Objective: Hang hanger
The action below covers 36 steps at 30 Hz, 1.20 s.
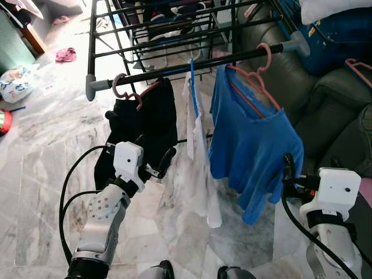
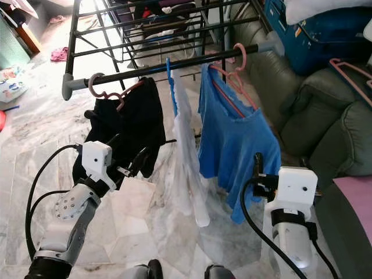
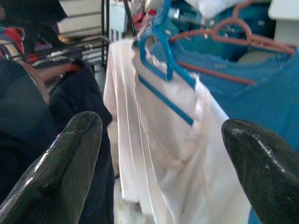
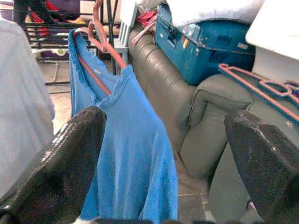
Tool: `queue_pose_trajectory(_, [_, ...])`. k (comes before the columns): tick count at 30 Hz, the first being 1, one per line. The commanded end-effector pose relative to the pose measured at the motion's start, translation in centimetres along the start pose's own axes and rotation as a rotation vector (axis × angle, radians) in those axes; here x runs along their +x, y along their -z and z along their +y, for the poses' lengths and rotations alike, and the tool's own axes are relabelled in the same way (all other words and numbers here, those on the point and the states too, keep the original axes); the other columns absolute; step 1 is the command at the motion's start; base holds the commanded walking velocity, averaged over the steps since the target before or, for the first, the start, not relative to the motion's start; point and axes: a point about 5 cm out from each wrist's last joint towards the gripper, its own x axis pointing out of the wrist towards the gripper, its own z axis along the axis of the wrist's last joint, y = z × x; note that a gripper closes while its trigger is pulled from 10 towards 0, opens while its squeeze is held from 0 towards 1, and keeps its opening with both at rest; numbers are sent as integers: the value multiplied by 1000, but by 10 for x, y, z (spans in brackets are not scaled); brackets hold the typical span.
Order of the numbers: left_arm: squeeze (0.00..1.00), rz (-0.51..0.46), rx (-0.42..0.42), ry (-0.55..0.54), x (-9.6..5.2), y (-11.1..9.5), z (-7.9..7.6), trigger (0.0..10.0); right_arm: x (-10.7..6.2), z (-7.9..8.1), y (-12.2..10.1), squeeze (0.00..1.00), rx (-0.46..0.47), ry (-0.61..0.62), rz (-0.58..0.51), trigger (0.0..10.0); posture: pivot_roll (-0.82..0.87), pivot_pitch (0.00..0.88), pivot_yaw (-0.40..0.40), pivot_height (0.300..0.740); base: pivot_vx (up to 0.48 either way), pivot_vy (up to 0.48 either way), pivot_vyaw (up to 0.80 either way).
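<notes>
2 claws hover near, both spread open and holding nothing: the left claw (image 1: 156, 164) just before the black garment (image 1: 142, 125), the right claw (image 1: 289, 173) beside the blue shirt (image 1: 250, 145). Farther off, 3 garments hang on the drying rack's rail (image 1: 192, 64): black on a pink hanger (image 1: 125, 90) at left, a white garment (image 1: 197, 168) on the blue hanger (image 3: 163, 77) between, blue shirt on a 2nd pink hanger (image 1: 258, 75) at right. A green sofa (image 1: 325, 104) sits far right.
</notes>
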Motion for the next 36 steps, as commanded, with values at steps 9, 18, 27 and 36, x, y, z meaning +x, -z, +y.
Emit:
queue_pose_trajectory(9, [0,-4,-8,-16,-2,-1,1,10000,3,2,-9,0,-29,-22,-32,10000,-121,177,92,740,325,0,0])
queue_pose_trajectory(18, [0,5,-8,-18,-4,2,1,10000,0,7,-7,0,-36,-28,-25,10000,-122,141,84,740,351,0,0])
queue_pose_trajectory(27, [0,57,-2,-56,-2,13,-1,10000,5,15,-5,0,-39,-94,-22,10000,-125,93,73,740,64,0,0])
queue_pose_trajectory(36, [0,37,8,-135,2,13,2,10000,9,29,-4,0,-5,-243,-2,10000,-90,75,1,740,0,0,0])
